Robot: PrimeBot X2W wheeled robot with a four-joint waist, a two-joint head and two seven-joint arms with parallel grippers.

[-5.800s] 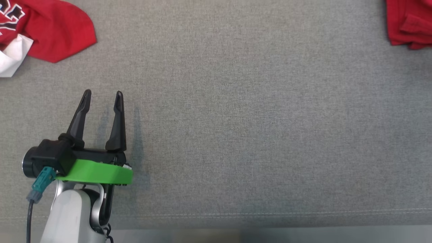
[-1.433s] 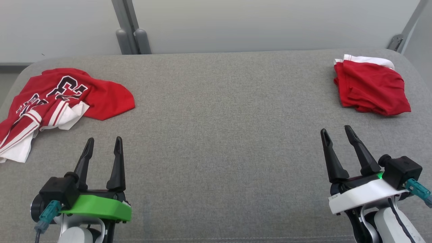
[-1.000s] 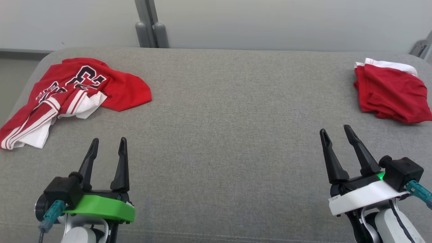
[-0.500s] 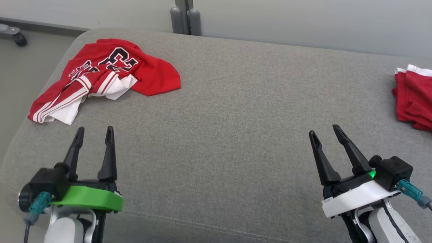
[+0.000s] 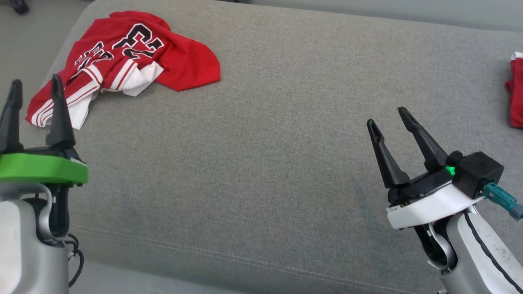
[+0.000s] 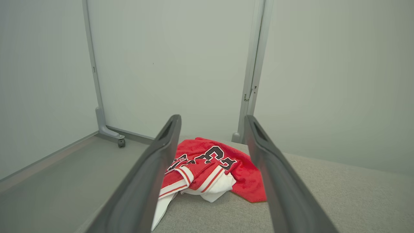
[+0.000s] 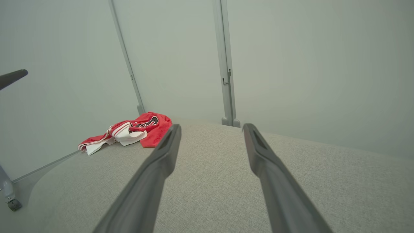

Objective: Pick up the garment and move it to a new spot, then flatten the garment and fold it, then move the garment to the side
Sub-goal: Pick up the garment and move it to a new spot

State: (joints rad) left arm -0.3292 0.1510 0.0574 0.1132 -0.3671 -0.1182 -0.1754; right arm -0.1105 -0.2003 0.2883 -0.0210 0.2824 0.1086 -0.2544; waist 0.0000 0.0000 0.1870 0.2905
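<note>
A crumpled red garment (image 5: 135,53), a jersey with black lettering and white striped trim, lies at the far left of the grey padded table (image 5: 265,143). My left gripper (image 5: 36,81) is open and empty just in front of the garment's near end, not touching it. The left wrist view shows the garment (image 6: 207,168) ahead, framed by that open gripper (image 6: 212,118). Over the table's front right, my right gripper (image 5: 386,115) stands open and empty, far from the garment. The right wrist view has the garment (image 7: 129,131) well off to the left of its gripper (image 7: 212,126).
A second red cloth (image 5: 515,92) lies at the table's far right edge. The table's rounded left edge drops to the floor (image 5: 24,28) beside the garment. Pale wall panels with grey posts (image 6: 252,74) stand behind the table.
The head camera has swung left and tilted down, so only a strip of the wall remains at the top of the picture and the second red cloth sits at the right edge. My left gripper now stands nearer the garment.
</note>
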